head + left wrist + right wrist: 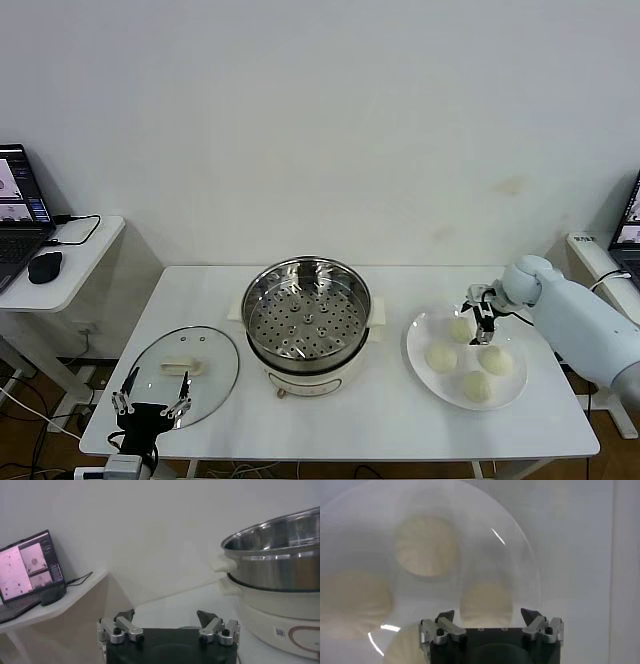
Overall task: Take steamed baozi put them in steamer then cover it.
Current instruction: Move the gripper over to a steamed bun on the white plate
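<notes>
Four pale, pleated steamed baozi sit plated beneath the right pincer, spread open and empty.

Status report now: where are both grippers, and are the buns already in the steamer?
Right gripper open, over far bun. Left gripper open, parked near lid. Steamer empty; four buns on plate. Nothing blocking.

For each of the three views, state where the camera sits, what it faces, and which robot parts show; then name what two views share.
Head view: high on the robot, looking down at the table; both arms show.
Left wrist view: behind the open left gripper, facing the steamer side-on.
Right wrist view: above the plate, looking down past the right gripper at the baozi.
Shared: head and left wrist views both show the steamer.
</notes>
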Motion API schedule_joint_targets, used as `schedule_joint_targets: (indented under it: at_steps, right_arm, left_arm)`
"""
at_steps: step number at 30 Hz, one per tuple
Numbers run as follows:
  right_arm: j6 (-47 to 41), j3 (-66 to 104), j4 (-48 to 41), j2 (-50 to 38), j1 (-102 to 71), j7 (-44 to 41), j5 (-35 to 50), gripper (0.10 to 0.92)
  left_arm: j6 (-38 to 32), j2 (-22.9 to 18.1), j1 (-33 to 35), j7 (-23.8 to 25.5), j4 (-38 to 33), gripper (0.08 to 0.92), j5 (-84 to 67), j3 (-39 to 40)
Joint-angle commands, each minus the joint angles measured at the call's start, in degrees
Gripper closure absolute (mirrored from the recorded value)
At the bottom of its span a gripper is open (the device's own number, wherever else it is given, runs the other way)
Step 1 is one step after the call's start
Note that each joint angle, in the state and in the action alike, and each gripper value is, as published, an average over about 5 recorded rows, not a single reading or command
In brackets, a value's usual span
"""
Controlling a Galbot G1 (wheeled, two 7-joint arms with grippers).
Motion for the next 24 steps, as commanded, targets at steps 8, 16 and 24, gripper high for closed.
schedule_joint_targets:
  at_steps: [8,16,24]
  right_arm:
    - [-0.25,-0.27,-1.61,1.33,0.04,-0.36,-0.82,0.330]
    - [-0.29,-0.47,-1.64,1.10,-0.17,-0.70,-1.05,0.405]
    - [-0.34,-2.27,1.19,-0.41,1.40,-0.64,1.34,0.445]
  left_arm:
    - [0.09,-0.08,-0.08,0.08,-0.04,0.177,-0.04,0.19]
    - [0.06,-0.13,0.11,0.04,-0.22,0.177,-0.08,0.12]
    - [0.07,0.07,0.42,0.02,-0.85,0.177,-0.13,-0.22]
